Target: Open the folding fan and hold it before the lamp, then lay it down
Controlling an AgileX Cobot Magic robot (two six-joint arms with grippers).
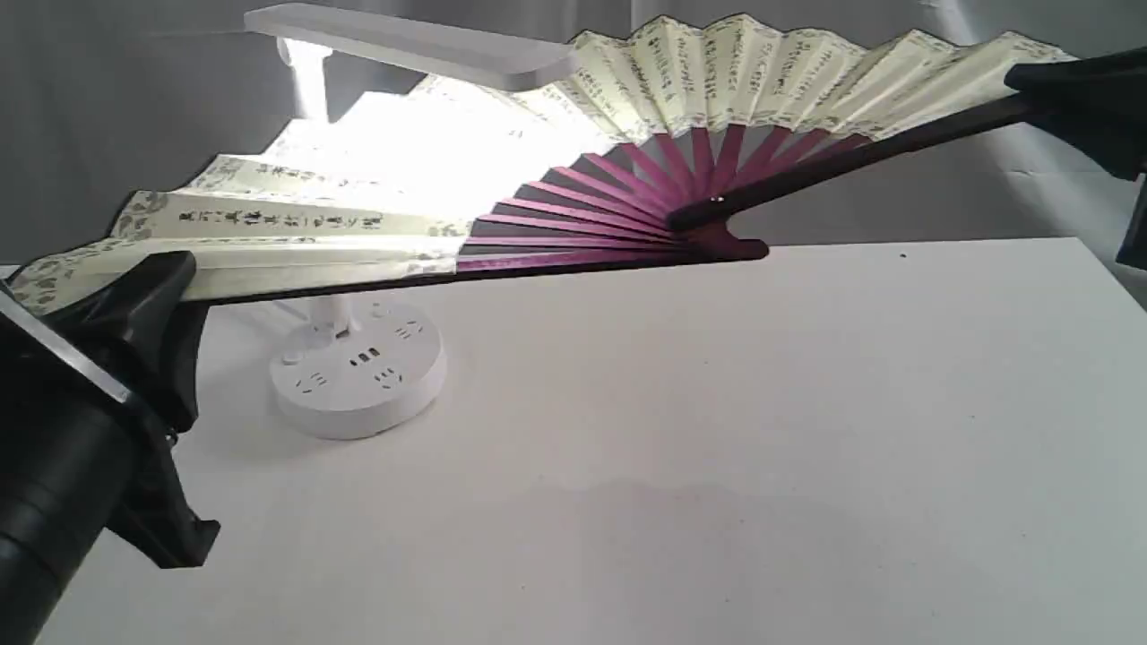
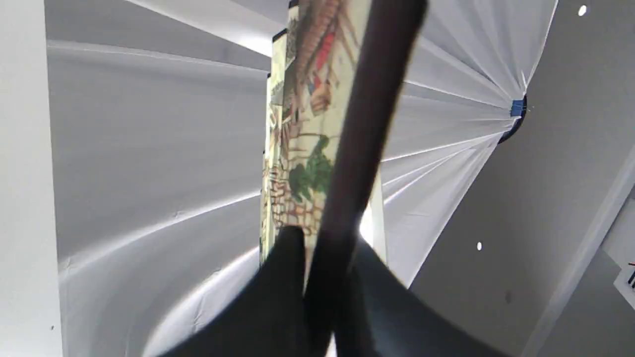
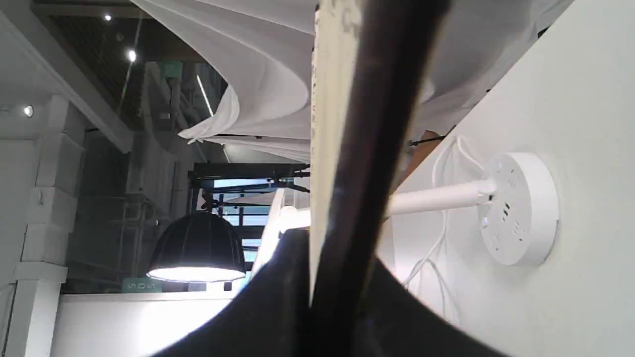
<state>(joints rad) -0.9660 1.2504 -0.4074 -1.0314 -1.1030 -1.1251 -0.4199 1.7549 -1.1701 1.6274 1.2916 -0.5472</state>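
Left hand [image 1: 166, 273] clamped on one end rib, right hand [image 1: 1053, 81] on other; we hold folding fan [image 1: 717, 72] spread between them so lamp [image 1: 358, 372] lights leaf.

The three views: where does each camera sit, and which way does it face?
Exterior view: low over the white table, facing the cream paper fan with maroon ribs and white plastic desk lamp; left gripper, right gripper show.
Left wrist view: on left arm, along the fan toward white drapes; left gripper shows.
Right wrist view: on right arm, along the fan toward the lamp; right gripper shows.
Shared, exterior and right wrist: the lamp.
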